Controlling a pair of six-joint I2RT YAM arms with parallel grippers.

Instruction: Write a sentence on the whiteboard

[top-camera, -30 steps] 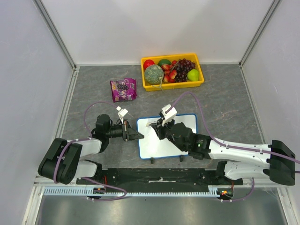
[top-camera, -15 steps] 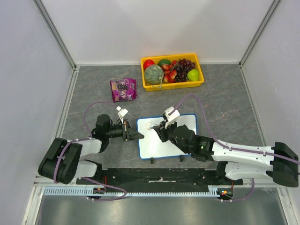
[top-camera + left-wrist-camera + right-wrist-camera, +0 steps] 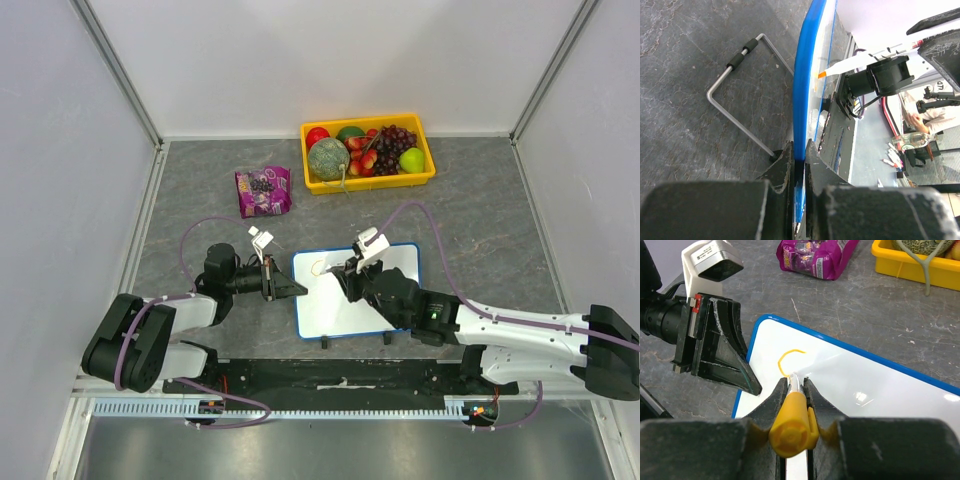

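At left, our left end effector (image 3: 799,156) is clenched on the blue rim of the whiteboard (image 3: 330,308), which sits on the counter (image 3: 200,190) before the arms. Further right, our right end effector (image 3: 795,386) grasps a yellow marker (image 3: 791,426), its tip seemingly touching the board. The sentence (image 3: 790,357) is only one orange curve, so we judge nearly everything is left to write

Behind the whiteboard (image 3: 320,305) sit snack bag (image 3: 263,191), left, and tray (image 3: 370,184), right.
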